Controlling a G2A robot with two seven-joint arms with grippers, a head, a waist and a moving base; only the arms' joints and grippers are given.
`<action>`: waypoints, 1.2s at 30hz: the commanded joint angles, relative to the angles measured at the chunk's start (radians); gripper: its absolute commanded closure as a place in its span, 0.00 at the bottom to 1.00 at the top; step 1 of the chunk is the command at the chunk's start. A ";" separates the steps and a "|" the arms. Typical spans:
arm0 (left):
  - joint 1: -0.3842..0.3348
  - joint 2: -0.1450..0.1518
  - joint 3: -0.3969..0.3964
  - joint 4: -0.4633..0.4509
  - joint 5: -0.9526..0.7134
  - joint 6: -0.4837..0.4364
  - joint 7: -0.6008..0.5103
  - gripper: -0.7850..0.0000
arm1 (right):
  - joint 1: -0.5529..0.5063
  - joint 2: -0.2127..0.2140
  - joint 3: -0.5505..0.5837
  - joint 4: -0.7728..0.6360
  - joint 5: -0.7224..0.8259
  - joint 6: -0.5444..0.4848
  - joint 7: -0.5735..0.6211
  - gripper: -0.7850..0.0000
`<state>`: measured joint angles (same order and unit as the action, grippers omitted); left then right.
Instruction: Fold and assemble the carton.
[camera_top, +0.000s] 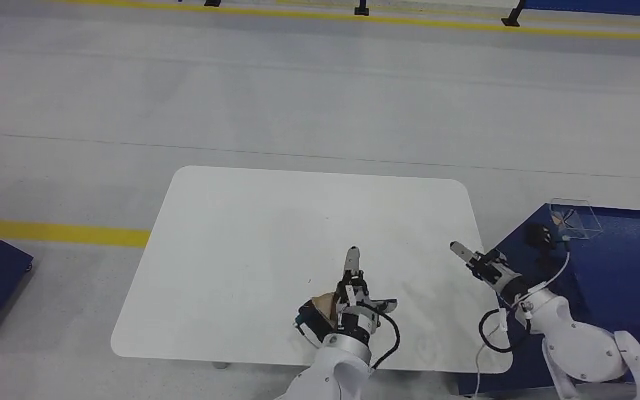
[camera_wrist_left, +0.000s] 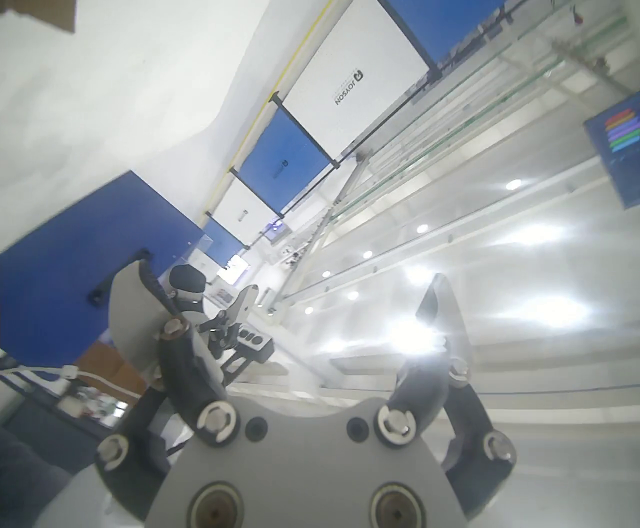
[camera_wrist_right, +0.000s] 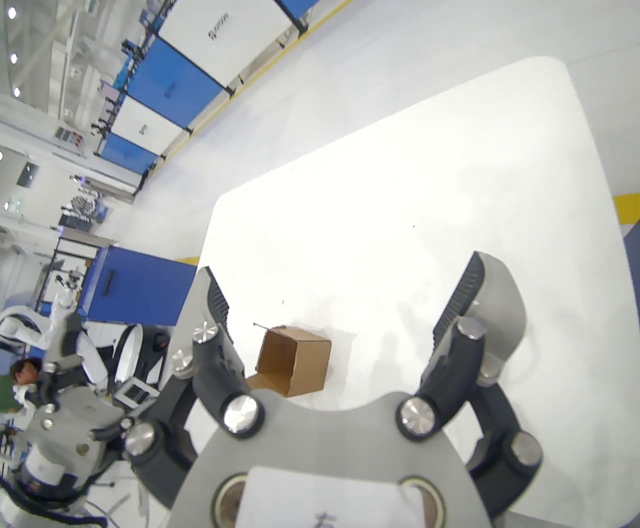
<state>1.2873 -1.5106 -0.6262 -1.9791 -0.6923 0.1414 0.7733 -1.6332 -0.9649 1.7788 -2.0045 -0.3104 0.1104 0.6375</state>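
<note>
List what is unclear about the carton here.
Top view: carton mostly hidden under the left arm, too small to judge its folds.
Left wrist view: one brown corner, cut off by the frame's edge.
Right wrist view: its open flap runs behind a finger of the right pincer; far sides face away.

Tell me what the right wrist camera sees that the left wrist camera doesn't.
Only the right wrist view: the brown carton on the white table, with one side open. Only the left wrist view: a screen with coloured bars; a brown scrap at its edge may be the carton. Both: the two grippers, open, and blue and white partition panels across the hall.
</note>
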 joint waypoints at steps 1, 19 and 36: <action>0.020 0.028 -0.019 -0.058 0.026 0.134 -0.051 0.00 | 0.055 0.002 -0.043 0.036 0.001 -0.005 0.062 0.00; 0.060 0.095 -0.039 -0.112 0.161 0.531 -0.243 0.00 | 0.204 -0.004 -0.227 0.184 -0.039 -0.006 0.144 0.00; 0.245 0.162 -0.109 -0.084 0.066 0.871 -0.260 0.00 | 0.423 -0.070 -0.686 0.338 -0.486 0.064 0.006 0.00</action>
<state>1.5336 -1.3476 -0.7356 -2.0685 -0.6157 1.0122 0.5048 -1.2169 -1.0315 1.1001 -1.6709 -0.8038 0.1819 0.6469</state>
